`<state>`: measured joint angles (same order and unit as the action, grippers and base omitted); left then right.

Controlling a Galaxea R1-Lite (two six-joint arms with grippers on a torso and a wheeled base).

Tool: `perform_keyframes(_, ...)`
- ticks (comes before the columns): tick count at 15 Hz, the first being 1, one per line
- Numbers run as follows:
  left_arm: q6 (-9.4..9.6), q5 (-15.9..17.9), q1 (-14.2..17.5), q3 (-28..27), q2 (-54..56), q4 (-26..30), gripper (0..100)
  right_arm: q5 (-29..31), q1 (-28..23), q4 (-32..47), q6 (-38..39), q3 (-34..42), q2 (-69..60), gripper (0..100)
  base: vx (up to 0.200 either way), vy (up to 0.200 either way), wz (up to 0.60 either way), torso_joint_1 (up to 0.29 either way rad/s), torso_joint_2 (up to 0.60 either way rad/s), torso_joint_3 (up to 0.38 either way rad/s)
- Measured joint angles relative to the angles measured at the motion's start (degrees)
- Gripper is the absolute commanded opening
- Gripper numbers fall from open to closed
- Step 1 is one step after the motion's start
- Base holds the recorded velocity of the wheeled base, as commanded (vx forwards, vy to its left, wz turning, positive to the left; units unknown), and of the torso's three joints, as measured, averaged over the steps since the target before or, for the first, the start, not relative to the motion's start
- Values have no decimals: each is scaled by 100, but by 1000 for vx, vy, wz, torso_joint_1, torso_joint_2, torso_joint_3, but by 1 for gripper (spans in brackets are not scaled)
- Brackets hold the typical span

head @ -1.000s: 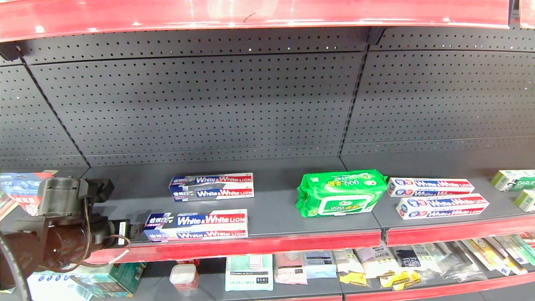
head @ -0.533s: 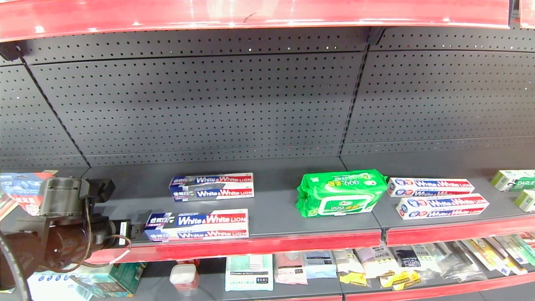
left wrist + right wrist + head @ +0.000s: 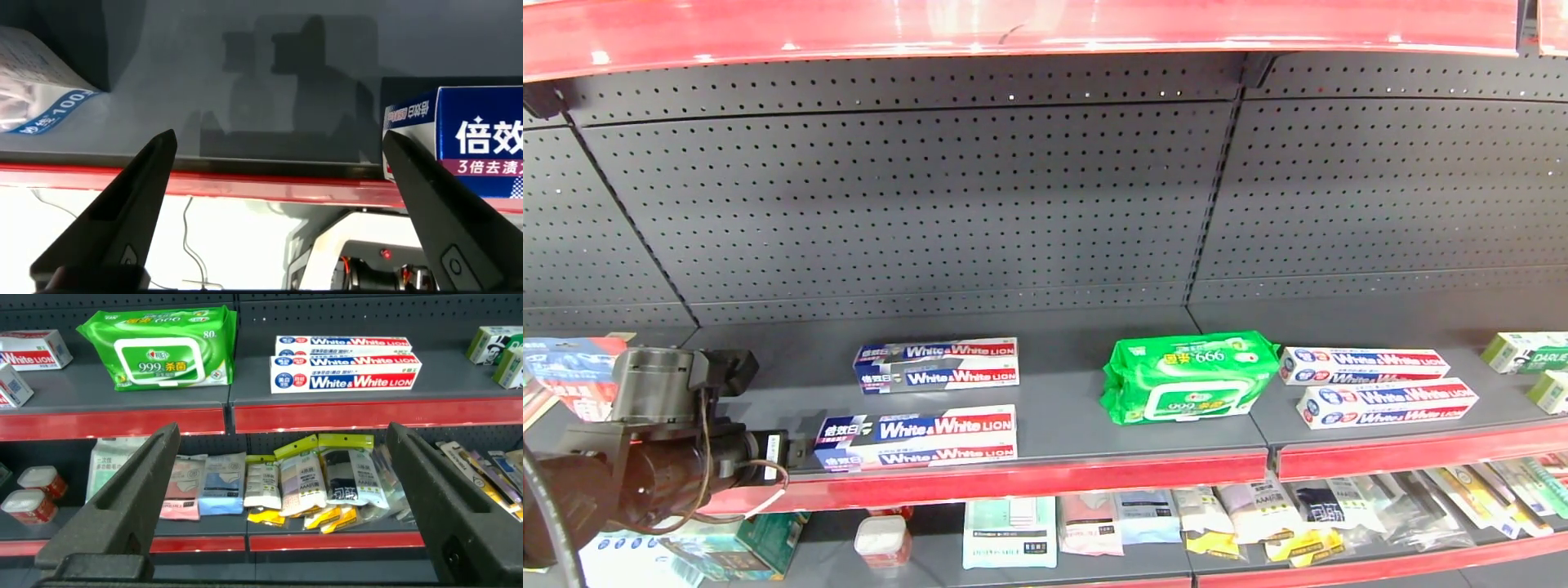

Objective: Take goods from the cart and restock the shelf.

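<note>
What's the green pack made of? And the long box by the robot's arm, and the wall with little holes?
Green pack: probably soft plastic film, glossy, wrinkled at its ends.
Long box: likely printed cardboard, smooth, with straight edges and flat faces.
Holed wall: looks like grey painted metal, matte, evenly punched.

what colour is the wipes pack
Wipes pack is green with a white flap; clearest in right wrist view.
</note>
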<state>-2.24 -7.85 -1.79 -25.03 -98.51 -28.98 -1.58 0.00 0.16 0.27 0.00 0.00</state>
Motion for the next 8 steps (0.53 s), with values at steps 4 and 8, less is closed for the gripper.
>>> perform_keyframes(4,-2,-2,-5,-2,-5,-6,100,2,0,0,-2,0,0,100,0,0,0,0,0,0)
perform_keyframes(8,-10,-13,-60,-9,-5,-9,100,4,0,2,0,0,0,100,0,0,0,0,0,0)
